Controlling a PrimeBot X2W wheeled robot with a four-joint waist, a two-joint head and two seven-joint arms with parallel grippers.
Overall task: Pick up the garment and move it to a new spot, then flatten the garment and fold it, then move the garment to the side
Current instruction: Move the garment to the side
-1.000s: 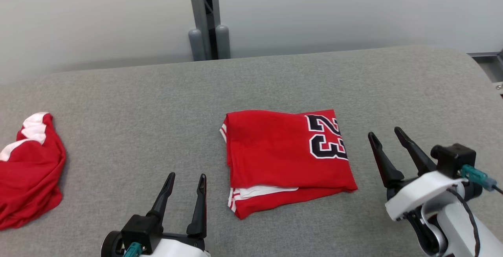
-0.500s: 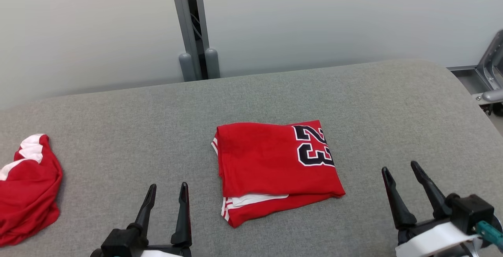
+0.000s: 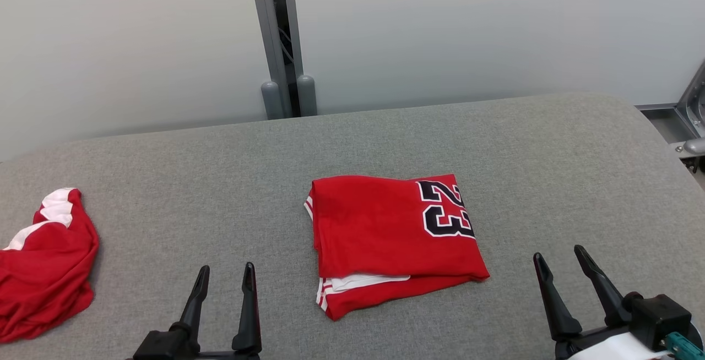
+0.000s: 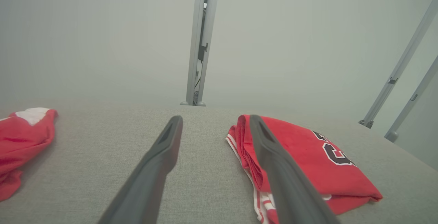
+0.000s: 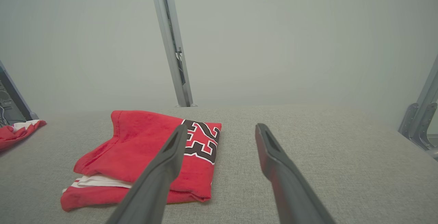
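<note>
1. The left gripper (image 3: 227, 267) is seen at the bottom edge of the head view, its two fingers spread apart with nothing between them. The same empty gap is shown in the left wrist view (image 4: 216, 118).
2. The right gripper (image 3: 557, 252) is likewise held wide apart and empty, low in the right corner of the head view and also in its own wrist view (image 5: 221, 126).
3. The folded shirt (image 3: 385, 233), red with a black "23", is laid flat on the grey table (image 3: 523, 145). It is placed between the two grippers, a little ahead of their fingertips, and is touched by neither.
4. From the left gripper the folded shirt (image 4: 301, 155) is found ahead and to the right. From the right gripper the folded shirt (image 5: 137, 141) is found ahead and to the left.
5. Since a second ago the whole head view has been shifted, so the camera has been moved. The post (image 3: 274, 46) and the table's far edge are now set lower in the picture.
6. Measured against the shirt, only the right gripper has been drawn back. The right one was level with the printed number and is now placed behind the near right corner, well apart. The left one is set further left.
7. The shirt's folds are unchanged.
8. A crumpled shirt (image 3: 47, 277) is left, as before, well to the left of the left gripper.
</note>
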